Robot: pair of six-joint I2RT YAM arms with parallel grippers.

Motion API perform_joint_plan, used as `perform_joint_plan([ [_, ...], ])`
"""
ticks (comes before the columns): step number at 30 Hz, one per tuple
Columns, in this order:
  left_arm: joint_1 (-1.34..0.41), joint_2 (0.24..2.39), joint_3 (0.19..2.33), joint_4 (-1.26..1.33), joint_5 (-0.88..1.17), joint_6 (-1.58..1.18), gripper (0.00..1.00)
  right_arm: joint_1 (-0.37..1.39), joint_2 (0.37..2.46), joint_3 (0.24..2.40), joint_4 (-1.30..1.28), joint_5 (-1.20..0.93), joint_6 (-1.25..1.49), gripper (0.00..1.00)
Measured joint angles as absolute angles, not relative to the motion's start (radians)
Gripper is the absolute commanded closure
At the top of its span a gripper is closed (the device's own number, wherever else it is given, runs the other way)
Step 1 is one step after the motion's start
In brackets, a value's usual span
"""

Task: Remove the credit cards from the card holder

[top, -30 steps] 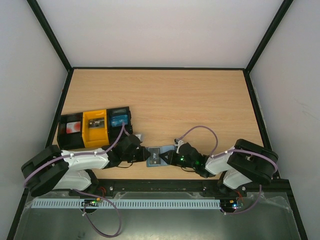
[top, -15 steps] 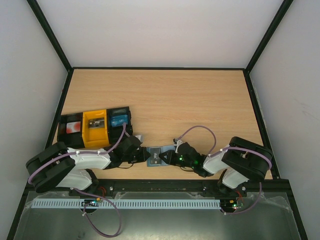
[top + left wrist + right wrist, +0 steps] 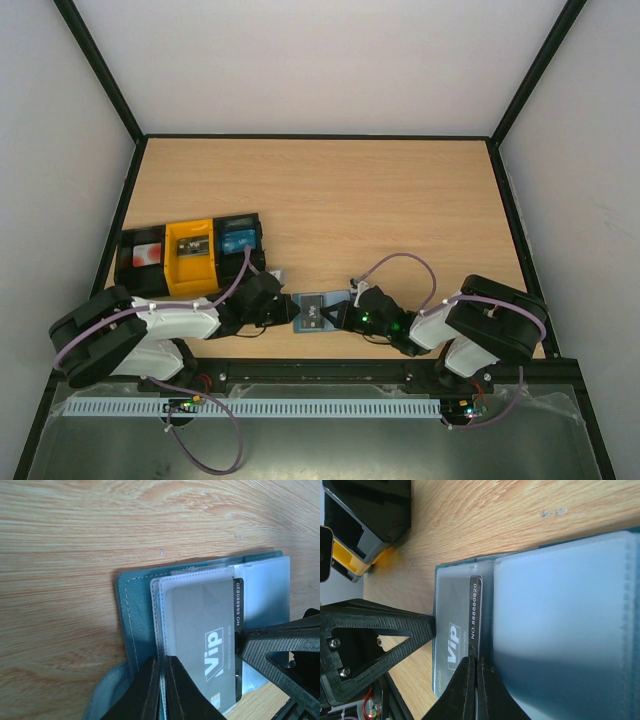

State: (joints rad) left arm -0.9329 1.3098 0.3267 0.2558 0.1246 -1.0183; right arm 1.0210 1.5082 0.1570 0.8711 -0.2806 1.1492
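Honestly, right gripper's (image 3: 474, 669) closed pinch on grey plastic VIP card (image 3: 205, 625) may slip; left gripper (image 3: 162, 669) clamps teal soft card holder (image 3: 135, 615).

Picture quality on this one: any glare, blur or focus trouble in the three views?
Top external: even, soft light, no glare, sharp, though the card holder is tiny. Left wrist: VIP card lettering crisp; the table pales toward the upper right. Right wrist: card number readable, clear sleeve at right milky and soft.
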Motion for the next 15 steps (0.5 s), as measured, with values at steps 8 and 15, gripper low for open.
perform_joint_plan([
  [8, -0.933, 1.306, 0.327, 0.244, 0.122, -1.015, 0.95, 1.020, 1.502, 0.153, 0.872, -0.278, 1.156, 0.98],
  [15, -0.933, 1.310, 0.330, 0.244, 0.124, -1.006, 0.97, 1.018, 1.444, 0.138, 0.840, -0.261, 1.155, 0.94],
])
